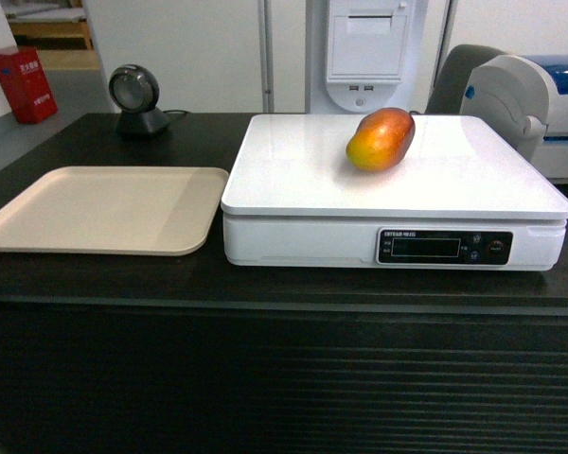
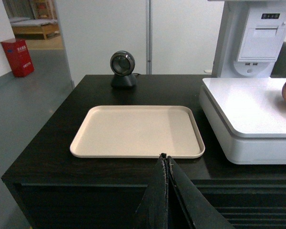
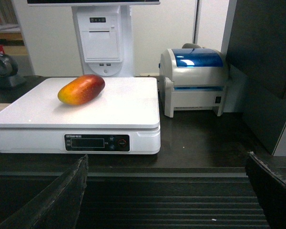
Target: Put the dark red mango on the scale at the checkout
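The dark red mango (image 1: 381, 139) lies on its side on the flat top of the white scale (image 1: 293, 180), toward the back right; it also shows in the right wrist view, mango (image 3: 81, 89) on scale (image 3: 128, 102). The scale stands on the dark checkout (image 1: 95, 279) counter. My left gripper (image 2: 165, 157) is shut and empty, held in front of the counter edge, below the beige tray. My right gripper (image 3: 167, 160) is open wide and empty, in front of the slatted counter front, well away from the mango. Neither gripper appears in the head view.
A flat beige tray (image 1: 38, 236) lies left of the scale. A round black scanner (image 1: 134, 97) stands at the back left. A white label printer with a blue lid (image 3: 195, 81) sits right of the scale, and a white receipt terminal (image 1: 364, 47) stands behind it.
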`<state>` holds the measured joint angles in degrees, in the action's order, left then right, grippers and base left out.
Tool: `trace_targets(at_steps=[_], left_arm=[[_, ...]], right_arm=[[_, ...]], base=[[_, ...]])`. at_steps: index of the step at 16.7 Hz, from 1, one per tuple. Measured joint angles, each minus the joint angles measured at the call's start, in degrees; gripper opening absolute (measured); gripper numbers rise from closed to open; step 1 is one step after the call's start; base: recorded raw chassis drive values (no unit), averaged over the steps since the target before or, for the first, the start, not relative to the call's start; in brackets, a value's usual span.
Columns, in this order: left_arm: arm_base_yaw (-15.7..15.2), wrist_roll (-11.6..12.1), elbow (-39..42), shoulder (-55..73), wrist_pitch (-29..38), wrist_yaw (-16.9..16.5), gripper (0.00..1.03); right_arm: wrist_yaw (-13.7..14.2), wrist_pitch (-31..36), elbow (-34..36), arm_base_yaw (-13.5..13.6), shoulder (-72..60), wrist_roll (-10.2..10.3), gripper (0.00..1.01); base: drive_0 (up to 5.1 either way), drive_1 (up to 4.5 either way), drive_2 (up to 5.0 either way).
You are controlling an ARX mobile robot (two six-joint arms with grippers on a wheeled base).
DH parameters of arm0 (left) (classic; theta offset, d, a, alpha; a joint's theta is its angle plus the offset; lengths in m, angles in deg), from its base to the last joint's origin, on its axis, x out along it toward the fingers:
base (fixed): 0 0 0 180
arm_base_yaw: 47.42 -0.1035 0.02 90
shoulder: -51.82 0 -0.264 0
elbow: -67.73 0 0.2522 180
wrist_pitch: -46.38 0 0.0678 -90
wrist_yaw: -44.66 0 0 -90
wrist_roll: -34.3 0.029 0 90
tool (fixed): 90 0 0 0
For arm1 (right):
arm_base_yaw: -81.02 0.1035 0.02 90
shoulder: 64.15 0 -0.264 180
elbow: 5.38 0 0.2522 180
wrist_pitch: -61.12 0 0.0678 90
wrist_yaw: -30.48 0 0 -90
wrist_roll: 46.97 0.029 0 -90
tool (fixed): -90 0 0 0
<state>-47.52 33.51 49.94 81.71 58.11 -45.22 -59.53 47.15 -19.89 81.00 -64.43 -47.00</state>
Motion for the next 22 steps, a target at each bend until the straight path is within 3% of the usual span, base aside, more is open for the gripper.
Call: trace_targets(at_steps=[6,17,18,22], left_arm=[[0.0,0.0,3.5,-7.6,-3.5,0.0,0.02],[0.0,0.0,3.5,-20.3,-15.8,-0.1,0.02],[0.0,0.0,3.4,-26.5,-25.2,-0.2,0.02],[0.0,0.0,3.4,-29.3,-26.0,-0.2,0.02]], right_arm=[[0.0,0.0,0.0,0.0,0.0,0.0,0.98],[0.0,0.0,0.0,0.0,0.0,0.0,0.98],[0.0,0.0,0.0,0.0,0.0,0.0,0.98],[0.0,0.0,0.0,0.0,0.0,0.0,0.98]], base=[[0.0,0.0,0.0],[0.0,0.0,0.0],[0.0,0.0,0.0],[0.0,0.0,0.0]])
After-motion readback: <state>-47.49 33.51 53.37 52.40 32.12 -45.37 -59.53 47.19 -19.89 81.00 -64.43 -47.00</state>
